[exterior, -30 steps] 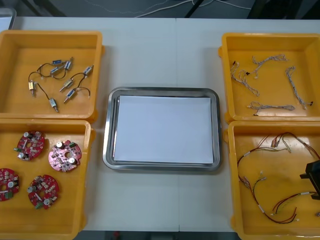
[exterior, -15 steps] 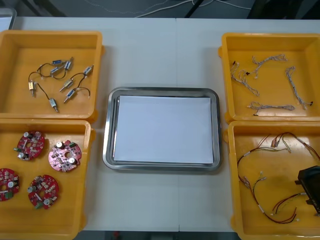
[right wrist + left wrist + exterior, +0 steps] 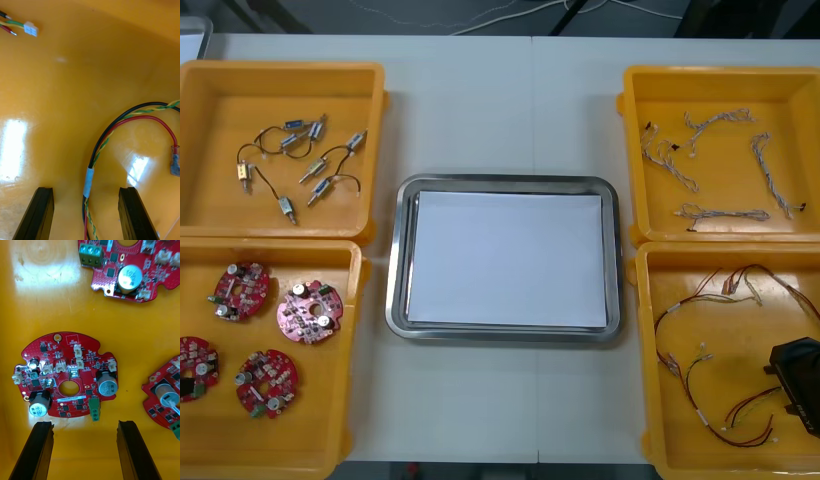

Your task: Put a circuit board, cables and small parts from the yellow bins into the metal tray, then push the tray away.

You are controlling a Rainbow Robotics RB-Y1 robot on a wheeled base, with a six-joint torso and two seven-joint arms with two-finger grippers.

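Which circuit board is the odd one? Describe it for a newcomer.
Look in the near yellow bin on the robot's left, holding four round boards. The odd board lies closest to the metal tray; it is pale pink, the other three deep red.

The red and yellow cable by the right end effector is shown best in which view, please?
The right wrist view: the cable runs close up between the fingers of the open right end effector. The front view gives thin strands in a yellow bin; the left wrist view faces circuit boards under the left end effector.
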